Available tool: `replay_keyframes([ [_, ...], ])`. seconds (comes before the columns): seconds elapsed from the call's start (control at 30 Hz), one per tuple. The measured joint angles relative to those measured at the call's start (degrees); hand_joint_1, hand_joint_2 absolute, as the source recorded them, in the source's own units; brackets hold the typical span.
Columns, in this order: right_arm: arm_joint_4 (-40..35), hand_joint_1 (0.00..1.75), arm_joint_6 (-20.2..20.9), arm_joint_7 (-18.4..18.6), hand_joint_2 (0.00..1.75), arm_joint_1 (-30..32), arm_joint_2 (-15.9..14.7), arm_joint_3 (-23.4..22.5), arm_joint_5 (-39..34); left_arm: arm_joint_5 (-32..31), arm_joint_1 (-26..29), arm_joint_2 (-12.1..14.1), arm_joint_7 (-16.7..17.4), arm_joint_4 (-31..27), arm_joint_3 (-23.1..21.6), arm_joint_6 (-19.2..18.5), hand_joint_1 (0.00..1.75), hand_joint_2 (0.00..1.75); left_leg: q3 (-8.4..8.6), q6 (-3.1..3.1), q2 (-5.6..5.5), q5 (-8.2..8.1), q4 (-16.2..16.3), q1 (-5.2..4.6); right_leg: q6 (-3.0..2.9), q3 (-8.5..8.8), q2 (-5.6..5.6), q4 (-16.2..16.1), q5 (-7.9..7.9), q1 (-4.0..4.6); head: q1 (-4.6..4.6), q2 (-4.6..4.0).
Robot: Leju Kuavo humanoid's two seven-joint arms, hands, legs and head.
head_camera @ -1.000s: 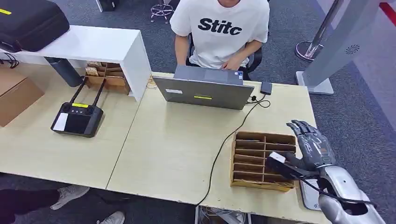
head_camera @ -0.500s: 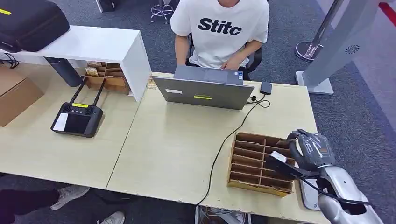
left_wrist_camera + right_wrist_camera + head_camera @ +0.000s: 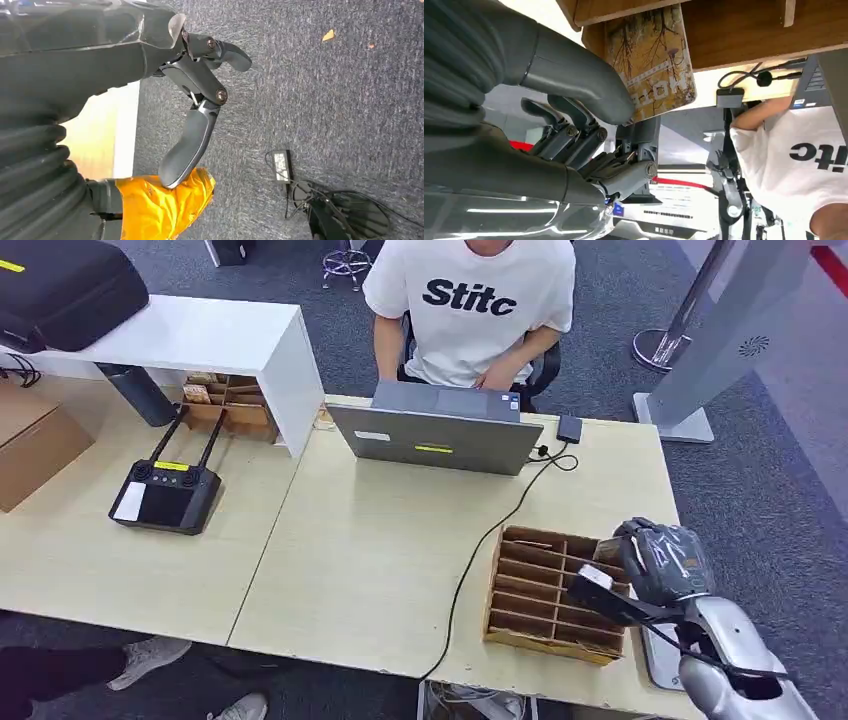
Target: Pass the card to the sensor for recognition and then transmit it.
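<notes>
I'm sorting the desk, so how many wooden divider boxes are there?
2: one wooden divider box on the table beside the right hand; another under the white shelf. More may be hidden.

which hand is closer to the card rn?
Right. The right hand pinches the card at the wooden organizer; the left hand hangs over carpet, away from it.

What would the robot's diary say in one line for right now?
stage: picking card | right hand: pinching card at wooden organizer | left hand: hanging over floor, holding nothing | person: seated at laptop

Even, bright indoor light, soft shadows, sharp head view, slightly blurred close wrist foregrounds.
</notes>
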Motion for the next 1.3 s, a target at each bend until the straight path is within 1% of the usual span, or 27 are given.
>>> replay_keyframes([
  [0.3,-1.01,1.75,-0.77,-0.51,1.75,-0.48,0.07,-0.5,-0.61,-0.15,-0.01,0.0,-0.13,0.0,0.0,0.0,0.0,1.75,-0.04,0.0,-0.03,0.0,0.0,0.0,0.0,0.0,-0.02,0.0,0.0,0.0,0.0,0.0],
  [0.4,-1.94,1.75,-2.29,-1.33,1.75,-1.2,0.07,-1.0,-1.66,-0.17,-0.01,0.0,-0.33,0.0,0.0,-0.09,0.0,1.75,-0.09,0.0,-0.01,0.0,0.0,-0.01,0.0,-0.01,-0.01,0.01,0.0,-0.02,-0.02,0.0],
  [0.53,-4.55,1.75,-2.6,-2.01,1.75,-5.08,0.07,-1.86,-2.73,-0.87,-0.1,0.0,-1.12,0.0,0.0,-0.59,0.0,1.75,-0.05,0.0,0.01,0.0,0.0,-0.01,0.0,-0.02,0.01,0.01,0.01,-0.02,0.0,0.0],
  [0.67,-6.49,1.75,-2.43,-2.43,1.75,-10.47,0.5,-1.84,-3.39,-2.17,-0.39,0.0,-2.62,0.02,0.07,-1.27,0.0,1.75,-0.04,-0.03,0.0,0.03,0.0,-0.01,0.0,-0.01,0.0,0.03,0.02,-0.01,-0.04,0.0],
  [0.8,-7.19,1.75,-2.47,-3.06,1.75,-15.84,1.99,-1.38,-4.66,-4.94,-1.49,-0.02,-4.55,0.33,0.72,-2.1,0.0,1.75,-0.04,-0.03,0.0,0.04,0.0,0.0,-0.01,0.0,0.0,0.06,0.02,-0.01,-0.02,0.0],
  [0.87,-7.17,1.75,-2.3,-2.91,1.75,-18.48,2.88,-0.85,-5.53,-6.82,-2.56,-0.02,-5.81,1.03,1.99,-2.71,0.0,1.75,-0.02,-0.04,-0.03,0.05,0.0,0.01,-0.01,-0.01,-0.02,0.06,0.02,0.0,-0.02,0.0],
  [0.93,-7.19,1.75,-2.25,-2.91,1.75,-20.14,3.41,-0.35,-5.88,-7.43,-3.16,-0.02,-6.32,1.49,2.89,-3.04,0.0,1.75,-0.01,-0.04,-0.05,0.05,0.0,0.01,-0.01,0.0,-0.03,0.05,0.02,0.0,0.0,0.0],
  [1.13,-7.06,1.75,-2.17,-2.56,1.75,-21.96,4.28,0.72,-6.2,-8.21,-3.97,-0.04,-7.01,2.62,4.37,-3.43,0.0,1.75,-0.1,-0.03,-0.06,0.03,0.0,0.0,0.0,0.0,-0.03,0.04,0.01,-0.01,0.0,0.0],
  [1.2,-6.43,1.75,-0.3,-2.23,1.75,-23.82,5.07,1.33,-7.7,-9.49,-4.36,-0.04,-8.13,3.02,4.72,-3.54,0.0,1.75,-0.19,-0.03,-0.03,0.03,0.0,0.0,0.0,-0.02,0.0,0.06,0.02,-0.03,0.0,0.0],
  [1.23,-5.53,1.75,1.4,-1.79,1.75,-25.65,5.91,1.84,-8.49,-10.67,-4.88,0.02,-8.94,3.46,5.18,-3.69,0.0,1.75,-0.15,-0.03,0.02,0.04,0.0,-0.01,-0.01,-0.07,0.04,0.07,0.03,-0.04,0.02,0.0],
  [1.3,-2.29,1.75,5.65,0.33,1.75,-30.74,8.23,3.35,-8.96,-14.02,-6.24,0.46,-11.01,5.22,6.38,-3.76,0.0,1.75,-0.14,-0.05,0.08,0.05,-0.01,0.0,-0.02,-0.03,0.12,0.1,0.06,-0.05,0.0,0.0],
])
